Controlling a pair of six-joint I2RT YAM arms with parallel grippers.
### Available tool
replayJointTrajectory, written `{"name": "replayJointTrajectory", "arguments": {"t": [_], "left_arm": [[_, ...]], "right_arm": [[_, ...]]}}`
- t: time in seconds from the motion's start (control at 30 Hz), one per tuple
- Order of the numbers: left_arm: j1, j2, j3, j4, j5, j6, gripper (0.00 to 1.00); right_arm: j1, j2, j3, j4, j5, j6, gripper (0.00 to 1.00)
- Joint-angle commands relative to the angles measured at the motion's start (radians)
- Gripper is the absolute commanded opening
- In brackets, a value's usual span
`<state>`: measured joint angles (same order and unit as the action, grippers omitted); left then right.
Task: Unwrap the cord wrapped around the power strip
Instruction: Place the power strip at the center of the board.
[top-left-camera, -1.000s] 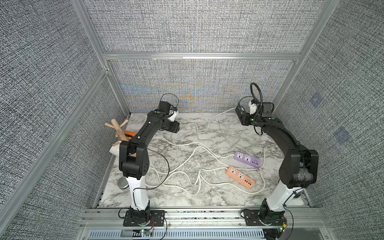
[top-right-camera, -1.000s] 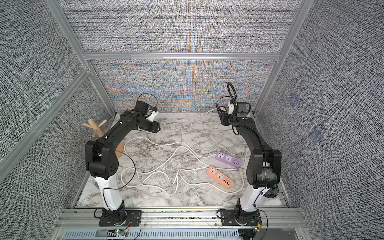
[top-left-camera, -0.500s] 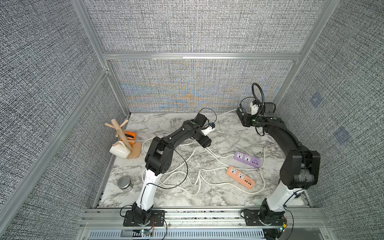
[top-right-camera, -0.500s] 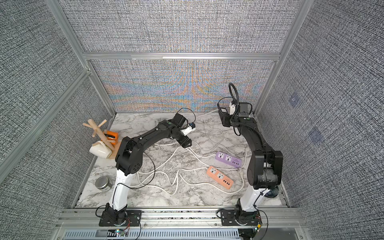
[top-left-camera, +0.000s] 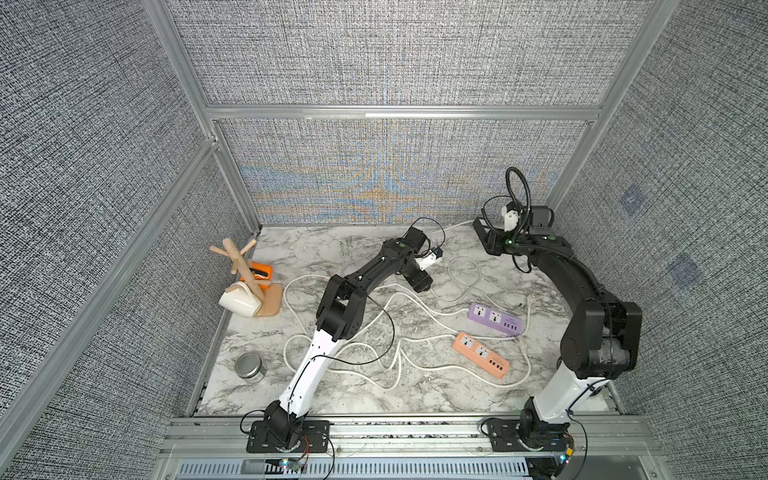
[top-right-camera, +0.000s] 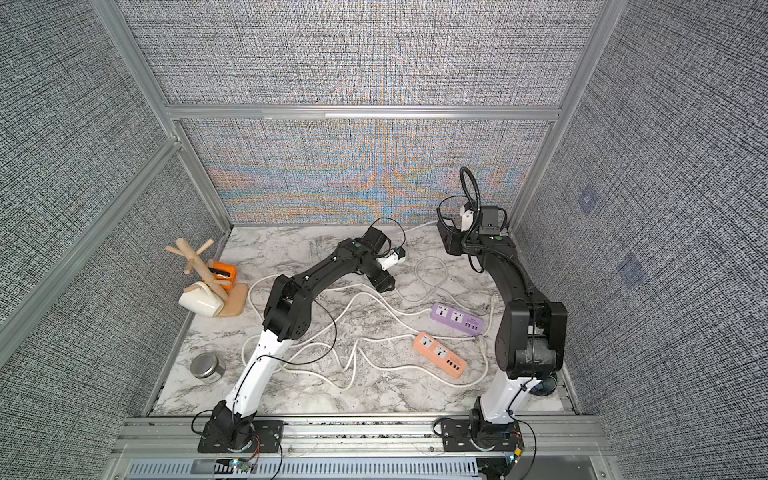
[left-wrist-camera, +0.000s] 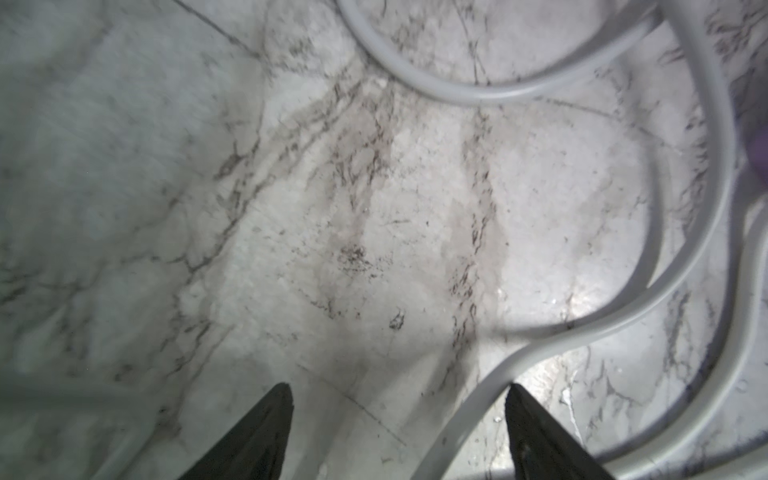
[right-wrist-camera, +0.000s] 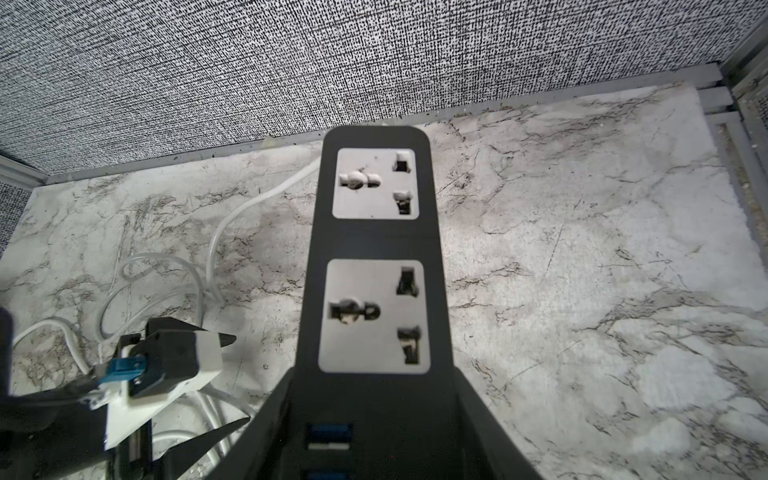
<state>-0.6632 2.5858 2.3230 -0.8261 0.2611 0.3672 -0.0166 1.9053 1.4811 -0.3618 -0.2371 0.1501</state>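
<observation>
My right gripper (right-wrist-camera: 374, 395) is shut on the black power strip (right-wrist-camera: 374, 249), holding it off the table at the back right corner in both top views (top-left-camera: 484, 235) (top-right-camera: 446, 239). A white cord (right-wrist-camera: 249, 199) leaves the strip's far end and drops to the marble. No turns of cord show on the strip's visible face. My left gripper (left-wrist-camera: 399, 388) is open, low over the marble near the back centre (top-left-camera: 422, 284). A length of white cord (left-wrist-camera: 469, 407) runs between its fingers, close to one fingertip (left-wrist-camera: 515, 399). More cord loops (top-left-camera: 457, 266) lie just beyond.
A purple power strip (top-left-camera: 494, 318) and an orange power strip (top-left-camera: 480, 353) lie right of centre, with white cords sprawled over the table's middle. At the left stand a wooden mug tree (top-left-camera: 245, 266), a tipped white mug (top-left-camera: 239, 301) and a metal tin (top-left-camera: 248, 365).
My left arm has swung from the back left toward the back centre and come down over the cord loops, jaws apart. The right arm has kept the black strip where it was.
</observation>
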Motion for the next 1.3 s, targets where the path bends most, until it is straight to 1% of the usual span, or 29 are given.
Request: {"name": "replayJointTrajectory", "arguments": {"t": [0.0, 0.07, 0.1, 0.13, 0.2, 0.23, 0.37, 0.57, 0.7, 0.83, 0.93, 1.0, 1.13, 1.27], "left_arm": [[0.002, -0.002, 0.003, -0.100, 0.001, 0.029, 0.70], [0.002, -0.013, -0.014, -0.106, -0.012, 0.032, 0.61], [0.002, -0.019, -0.021, -0.108, -0.035, 0.031, 0.54], [0.002, -0.024, -0.023, -0.109, -0.066, 0.015, 0.46], [0.002, -0.041, -0.020, -0.119, -0.148, -0.041, 0.26], [0.003, -0.058, -0.033, -0.111, -0.170, -0.043, 0.19], [0.006, -0.161, -0.122, -0.046, -0.274, -0.062, 0.00], [0.045, -0.352, -0.283, 0.031, -0.366, -0.030, 0.00], [0.100, -0.453, -0.411, 0.074, -0.418, -0.007, 0.00], [0.161, -0.520, -0.535, 0.100, -0.437, -0.030, 0.00], [0.200, -0.580, -0.632, 0.150, -0.404, -0.067, 0.00], [0.208, -0.622, -0.688, 0.195, -0.380, -0.081, 0.00], [0.208, -0.636, -0.723, 0.215, -0.314, -0.095, 0.00], [0.207, -0.646, -0.752, 0.242, -0.271, -0.114, 0.00]], "right_arm": [[-0.008, -0.007, 0.001, 0.030, -0.007, -0.011, 0.00], [-0.012, -0.006, 0.002, 0.034, -0.006, -0.009, 0.00], [-0.012, -0.006, -0.001, 0.036, -0.007, -0.008, 0.00], [-0.012, -0.008, -0.001, 0.038, -0.008, -0.008, 0.00], [-0.013, -0.007, -0.002, 0.037, -0.008, -0.007, 0.00], [-0.013, -0.007, -0.002, 0.037, -0.008, -0.007, 0.00], [-0.015, -0.008, -0.002, 0.037, -0.002, -0.011, 0.00], [-0.028, -0.013, -0.006, 0.035, 0.021, -0.018, 0.00], [-0.048, -0.003, -0.013, 0.041, 0.073, -0.016, 0.00], [-0.068, 0.009, -0.032, 0.069, 0.122, -0.003, 0.00], [-0.070, 0.032, -0.040, 0.082, 0.176, -0.007, 0.00], [-0.071, 0.058, -0.041, 0.086, 0.208, -0.012, 0.00], [-0.069, 0.107, -0.055, 0.113, 0.214, -0.003, 0.00], [-0.069, 0.163, -0.059, 0.158, 0.205, 0.021, 0.00]]}}
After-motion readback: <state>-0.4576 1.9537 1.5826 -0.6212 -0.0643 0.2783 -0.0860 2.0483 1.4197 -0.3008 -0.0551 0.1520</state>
